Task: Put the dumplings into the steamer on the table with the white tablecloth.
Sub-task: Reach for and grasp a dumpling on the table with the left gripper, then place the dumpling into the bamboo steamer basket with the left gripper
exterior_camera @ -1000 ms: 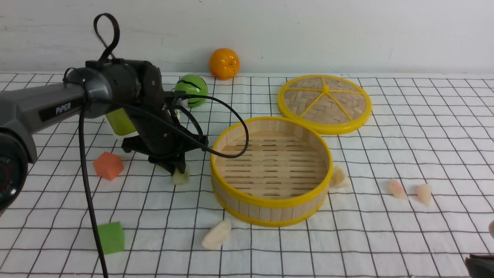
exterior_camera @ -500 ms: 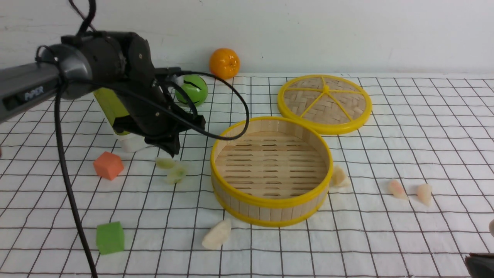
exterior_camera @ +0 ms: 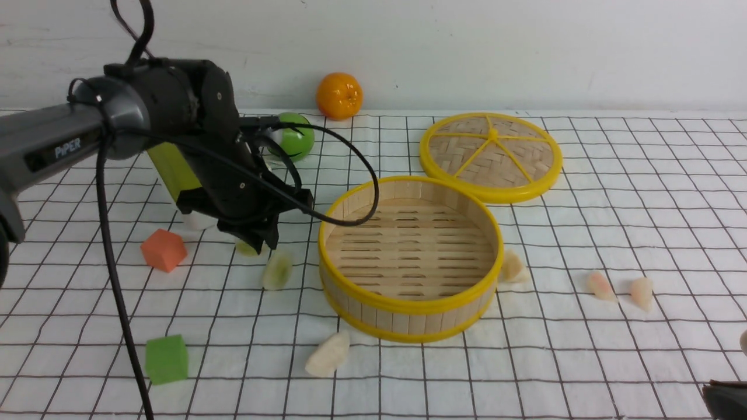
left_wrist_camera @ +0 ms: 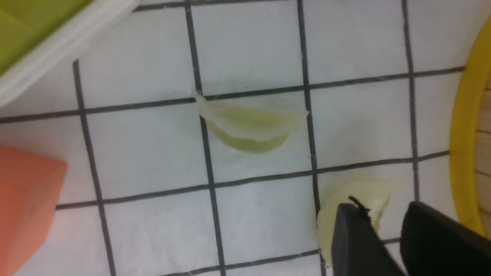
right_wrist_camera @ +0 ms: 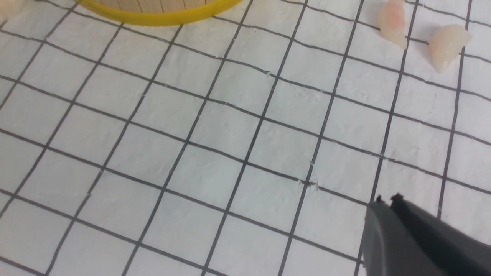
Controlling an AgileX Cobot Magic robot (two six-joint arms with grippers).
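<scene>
I judge this to be the first pick. The white tablecloth (exterior_camera: 583, 361) carries everything. The bamboo steamer (exterior_camera: 408, 318) at its middle shows a bare slatted floor, so none of the six dumplings is in. I take the steamer as my dial, with twelve o'clock toward the far wall.

My left gripper (exterior_camera: 264, 244) hangs low at nine o'clock, its jaws a narrow gap apart with nothing between them. My right gripper (exterior_camera: 723, 400) sits far out at four o'clock, fingers pressed together and empty.

At nine lie the crescent green dumpling (left_wrist_camera: 249, 128), clear of my left fingertips, and the paler green dumpling (exterior_camera: 277, 271), half hidden behind one fingertip (left_wrist_camera: 351, 245). I cannot tell whether that fingertip touches it. A whitish dumpling (exterior_camera: 328, 354) lies at seven, and a second whitish dumpling (exterior_camera: 512, 267) touches the wall at three. Two pinkish dumplings (exterior_camera: 600, 286) (exterior_camera: 641, 293) lie farther out toward four.

Next, I think, my left jaws need to widen, centre over one green dumpling, come down, close, then lift above the rim and travel toward three.

The steamer's yellow rim (left_wrist_camera: 462, 153) is the edge to clear, and it is near my fingers. The woven lid (exterior_camera: 490, 156) at one o'clock lies right up against it. The yellow-green container (exterior_camera: 172, 166) stands close behind my wrist at ten, and the orange cube (exterior_camera: 163, 249) lies beyond at nine. The cloth between cube and wall is bare apart from the green dumplings, which I judge gives me room to open.
</scene>
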